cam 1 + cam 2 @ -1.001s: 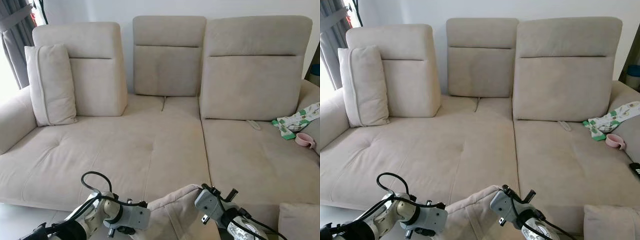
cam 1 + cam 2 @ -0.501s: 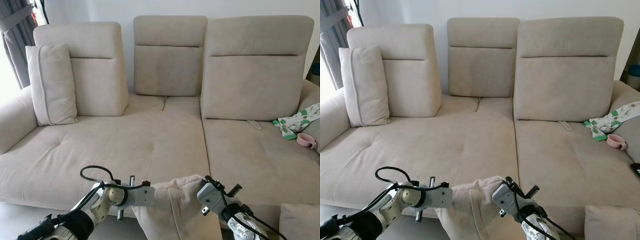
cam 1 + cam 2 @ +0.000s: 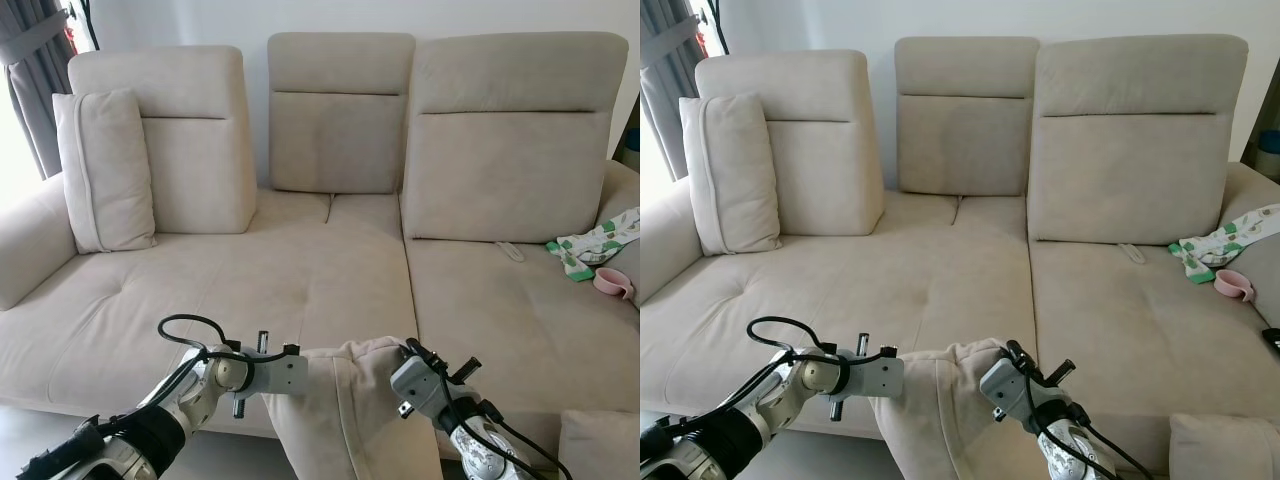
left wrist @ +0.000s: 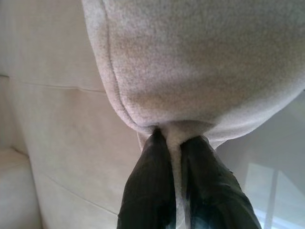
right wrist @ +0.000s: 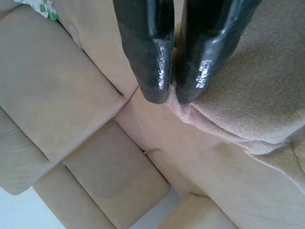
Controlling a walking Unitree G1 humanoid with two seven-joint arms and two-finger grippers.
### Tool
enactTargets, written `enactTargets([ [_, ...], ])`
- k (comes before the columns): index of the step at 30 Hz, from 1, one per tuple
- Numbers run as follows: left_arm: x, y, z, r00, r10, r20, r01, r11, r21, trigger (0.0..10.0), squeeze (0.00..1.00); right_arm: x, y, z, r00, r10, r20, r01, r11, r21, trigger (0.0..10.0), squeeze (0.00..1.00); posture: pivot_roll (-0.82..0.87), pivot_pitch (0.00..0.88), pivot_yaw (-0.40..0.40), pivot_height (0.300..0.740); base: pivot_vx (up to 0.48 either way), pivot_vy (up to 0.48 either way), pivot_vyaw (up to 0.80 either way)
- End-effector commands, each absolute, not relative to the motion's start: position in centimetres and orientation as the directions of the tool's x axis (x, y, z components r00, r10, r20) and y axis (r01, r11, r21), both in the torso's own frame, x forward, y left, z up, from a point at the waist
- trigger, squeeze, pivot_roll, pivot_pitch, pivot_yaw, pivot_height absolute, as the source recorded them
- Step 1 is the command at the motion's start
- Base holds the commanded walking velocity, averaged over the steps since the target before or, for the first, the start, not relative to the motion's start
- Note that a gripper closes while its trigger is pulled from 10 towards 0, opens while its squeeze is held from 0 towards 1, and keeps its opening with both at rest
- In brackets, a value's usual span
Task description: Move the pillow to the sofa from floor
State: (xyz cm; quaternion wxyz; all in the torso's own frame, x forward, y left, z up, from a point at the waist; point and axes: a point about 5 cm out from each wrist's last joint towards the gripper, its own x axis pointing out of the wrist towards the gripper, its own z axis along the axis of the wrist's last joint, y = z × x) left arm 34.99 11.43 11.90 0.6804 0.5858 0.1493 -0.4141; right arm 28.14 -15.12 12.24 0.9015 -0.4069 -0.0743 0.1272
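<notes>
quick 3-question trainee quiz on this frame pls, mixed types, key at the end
1. True or false: the left gripper and the right gripper are each shut on an edge of the held pillow.
2. Where does the upright cushion lean on the sofa? A) against the backrest at the robot's left end B) flat on the middle seat C) on the floor
3. Fill in: the small pink cup lies on the sofa's ___ end, robot's side, near a patterned cloth.

Key: 1 true; 2 A; 3 right
</notes>
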Motion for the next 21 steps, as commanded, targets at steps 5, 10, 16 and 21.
enactTargets([
  [5, 35.74, 10.82, 13.50, 0.660, -0.402, -0.634, 0.685, -0.024, 0.728, 10.0, 0.00, 28.35, -13.24, 15.53, 0.915, 0.357, 0.186, -0.107, 0.661, -0.743, 10.0, 0.00, -0.11, 0.000, 0.033, 0.626, 0.000, 0.000, 0.00],
  [10, 35.70, 10.70, 13.44, 0.659, -0.404, -0.635, 0.685, -0.025, 0.728, 10.0, 0.00, 28.36, -13.22, 15.61, 0.914, 0.358, 0.190, -0.106, 0.663, -0.741, 10.0, 0.00, -0.12, 0.000, 0.032, 0.636, 0.000, 0.000, 0.00],
  [16, 35.65, 10.62, 13.34, 0.656, -0.404, -0.638, 0.687, -0.030, 0.726, 10.0, 0.00, 28.37, -13.13, 15.81, 0.912, 0.359, 0.197, -0.103, 0.666, -0.739, 10.0, 0.00, -0.12, 0.000, 0.031, 0.656, 0.000, 0.000, 0.00],
  [21, 35.71, 10.58, 13.35, 0.657, -0.406, -0.636, 0.685, -0.031, 0.728, 10.0, 0.00, 28.39, -12.99, 16.06, 0.910, 0.362, 0.203, -0.100, 0.667, -0.738, 10.0, 0.00, -0.12, 0.000, 0.032, 0.671, 0.000, 0.000, 0.00],
])
